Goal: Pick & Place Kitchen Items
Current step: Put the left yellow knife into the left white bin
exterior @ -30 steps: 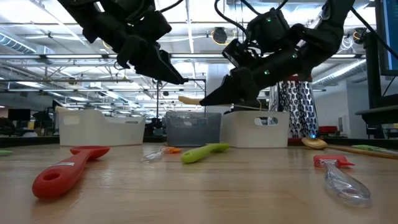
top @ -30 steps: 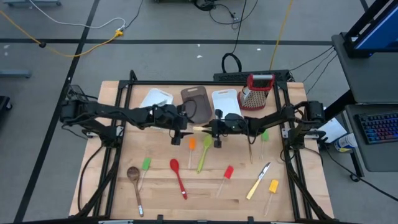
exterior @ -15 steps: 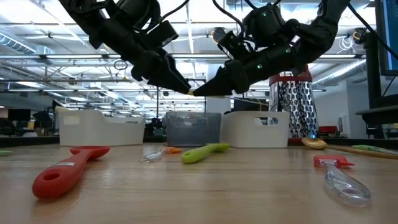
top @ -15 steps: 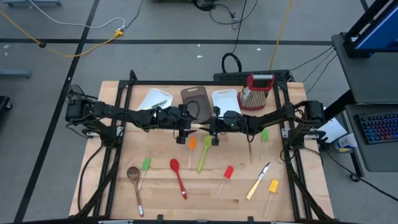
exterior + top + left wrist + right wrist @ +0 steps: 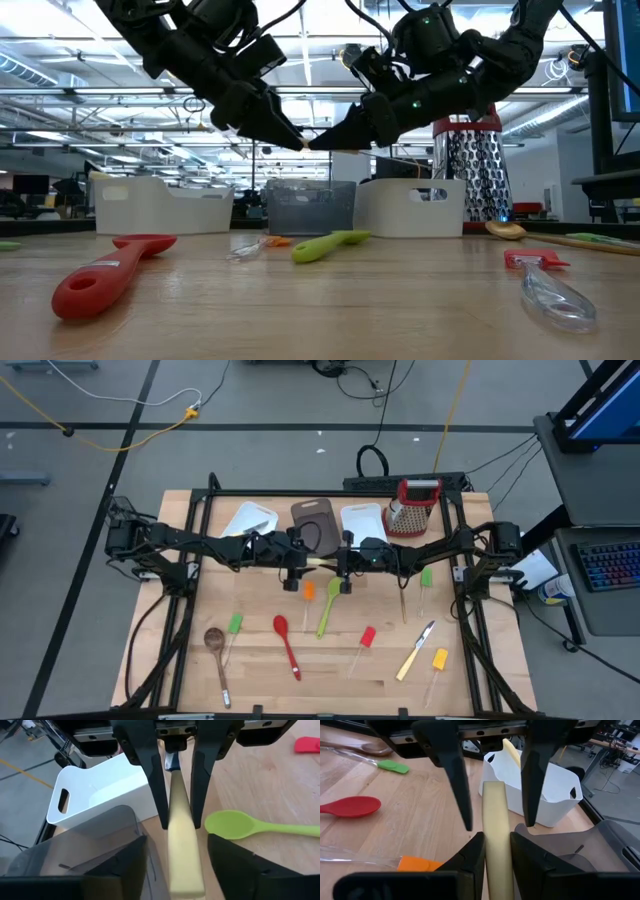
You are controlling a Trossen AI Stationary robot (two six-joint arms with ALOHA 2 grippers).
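High view shows us mid-handoff above the table's middle: right gripper (image 5: 343, 567) pinching the cream-handled knife (image 5: 496, 832), left gripper (image 5: 298, 567) spread wide around its free end, fingers (image 5: 153, 780) not touching. We'd close left firmly before right lets go. Blade's mostly hidden by the jaws, so its facing is hard to tell.

My wooden table (image 5: 200, 670) carries three tubs along its far edge: white (image 5: 250, 517), brown (image 5: 314, 520), white (image 5: 362, 521), with a red-topped grater (image 5: 411, 506) beside them. Scattered nearer lie a wooden spoon (image 5: 215, 645), red spoon (image 5: 285, 640), green spoon (image 5: 328, 605), small coloured spatulas and a cream-handled knife (image 5: 414, 652).
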